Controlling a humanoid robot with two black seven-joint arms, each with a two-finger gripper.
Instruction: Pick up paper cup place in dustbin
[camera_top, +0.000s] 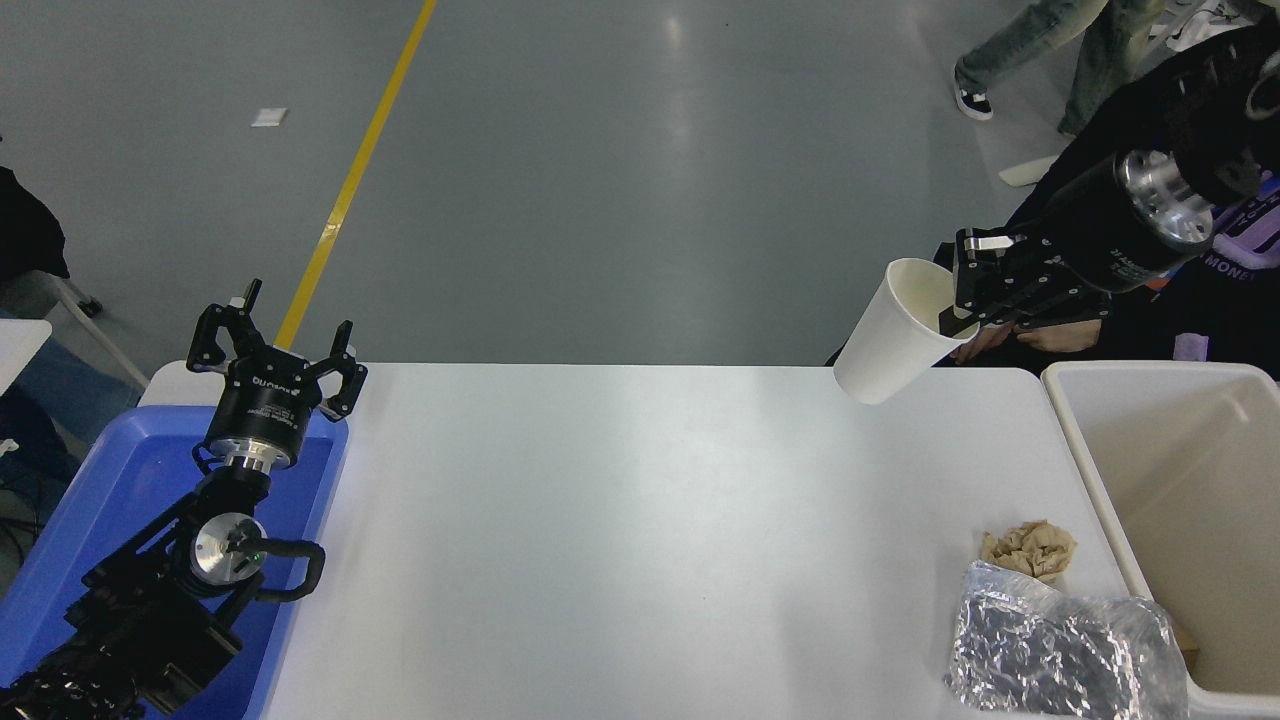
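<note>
The white paper cup hangs tilted in the air above the table's far right edge, its open mouth facing up and to the right. My right gripper is shut on the cup's rim, one finger inside the mouth. The arm comes in from the upper right. The cream-white dustbin stands at the table's right edge, below and to the right of the cup. My left gripper is open and empty, parked over the blue tray at the left.
A crumpled tan paper wad and a crinkled silver foil bag lie at the front right beside the dustbin. A blue tray sits at the left. A person in black sits at the far right; another walks behind.
</note>
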